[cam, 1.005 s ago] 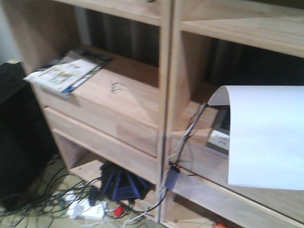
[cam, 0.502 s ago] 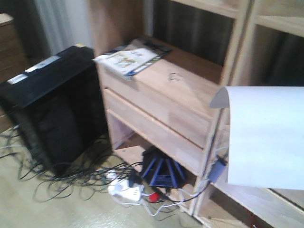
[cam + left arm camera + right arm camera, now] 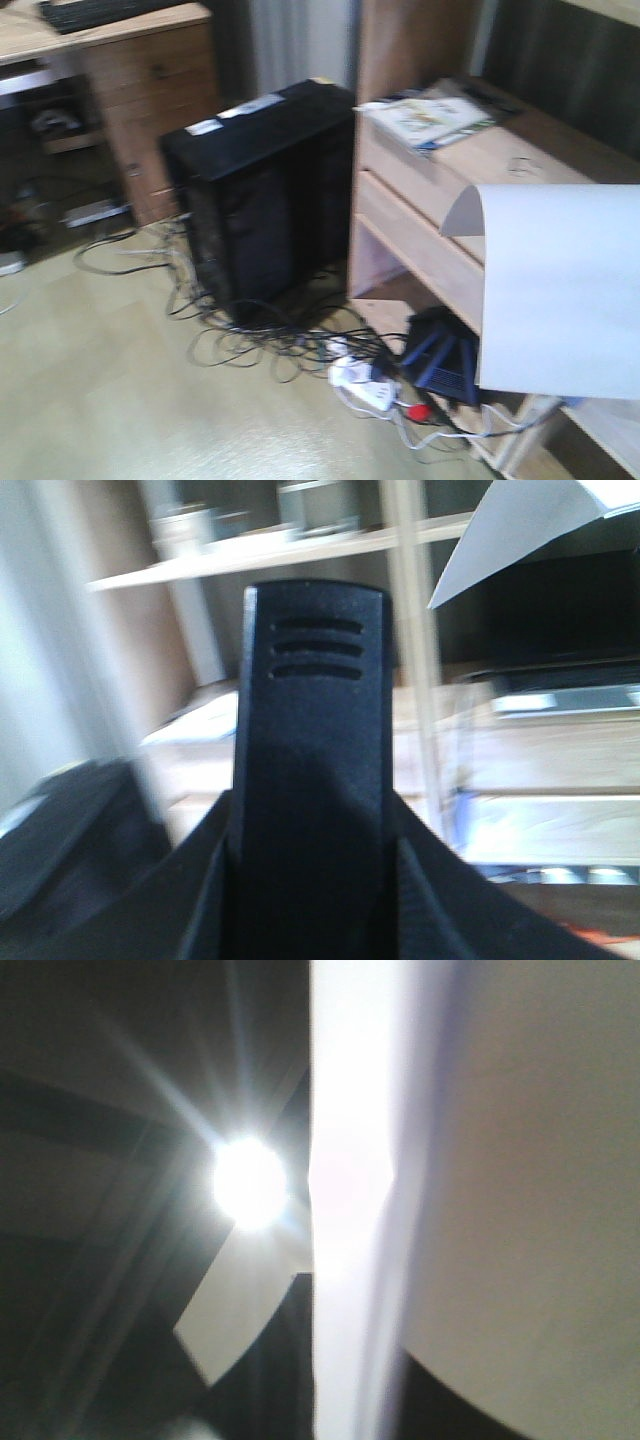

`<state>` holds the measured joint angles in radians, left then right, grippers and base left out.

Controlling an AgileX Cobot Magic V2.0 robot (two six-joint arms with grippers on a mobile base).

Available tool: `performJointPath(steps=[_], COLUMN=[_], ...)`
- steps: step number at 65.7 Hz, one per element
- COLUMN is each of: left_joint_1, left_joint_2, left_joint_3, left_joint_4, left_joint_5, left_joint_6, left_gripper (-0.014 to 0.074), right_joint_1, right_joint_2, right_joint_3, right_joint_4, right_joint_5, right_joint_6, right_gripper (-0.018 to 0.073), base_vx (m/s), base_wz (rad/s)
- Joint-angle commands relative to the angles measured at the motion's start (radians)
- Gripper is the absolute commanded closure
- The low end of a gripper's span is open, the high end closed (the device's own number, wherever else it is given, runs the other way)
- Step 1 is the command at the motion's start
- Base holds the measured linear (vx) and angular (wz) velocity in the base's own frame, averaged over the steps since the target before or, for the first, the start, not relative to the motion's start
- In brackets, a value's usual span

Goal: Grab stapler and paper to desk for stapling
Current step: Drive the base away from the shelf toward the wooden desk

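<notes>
Well off at the front view's upper left is the wooden tabletop (image 3: 165, 20), a keyboard (image 3: 95, 10) on it and drawers below. A black tower (image 3: 260, 190) stands on the floor (image 3: 120, 400) between it and the shelf unit (image 3: 420, 230), which carries magazines (image 3: 430, 120). Cables (image 3: 270, 340) tangle around the tower's base, near a white power strip (image 3: 365, 385). The paper (image 3: 560, 290) hangs in the air at the right, in front of the shelf unit and clear of the floor. Its top edge curls over to the left and its lower edge is level. Neither arm can be made out in this view, which is blurred.

Next, the left wrist view. The stapler (image 3: 312, 730) fills the middle as a long black body pointing away from the camera, three short slots near its far end. The left gripper (image 3: 312, 900) flanks it low down, with the jaws clenched against its two sides. The wrist is held about level, aimed at the shelf unit (image 3: 330, 545). A corner of the paper (image 3: 520, 530) shows at the upper right, and the tower (image 3: 60, 830) is a dark blur at the lower left.

Last, the right wrist view. The paper (image 3: 350, 1210) stands just before the lens, its edge running straight up and down the picture. A lamp (image 3: 250, 1182) glares beside it. Glare and sheet hide the right gripper, so I cannot tell how its jaws stand.
</notes>
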<state>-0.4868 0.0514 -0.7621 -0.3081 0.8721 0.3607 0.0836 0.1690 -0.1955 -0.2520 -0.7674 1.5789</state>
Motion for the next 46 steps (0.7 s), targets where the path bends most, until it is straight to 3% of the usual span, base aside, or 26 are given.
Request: performJointPath(steps=[1,46], left_joint_1=[-0.001,0.0], left_joint_2=[0.02,0.02], left_joint_3=[-0.023,-0.023], left_joint_4=[-0.025,-0.025], left_joint_5=[-0.115,-0.115], left_joint_6=[0.0,0.0], left_gripper=[0.0603,0.0603], right_joint_1=[-0.005,-0.005], right_joint_2=[0.013,0.013], right_joint_3=[-0.028,-0.028], right_joint_4=[0.007,0.007], right_joint_5=[-0.038,-0.04], right_joint_6=[-0.007,-0.007], right_gripper=[0.0562,0.0562], base_vx=[-0.08,-0.02], base_wz=[0.63,0.57])
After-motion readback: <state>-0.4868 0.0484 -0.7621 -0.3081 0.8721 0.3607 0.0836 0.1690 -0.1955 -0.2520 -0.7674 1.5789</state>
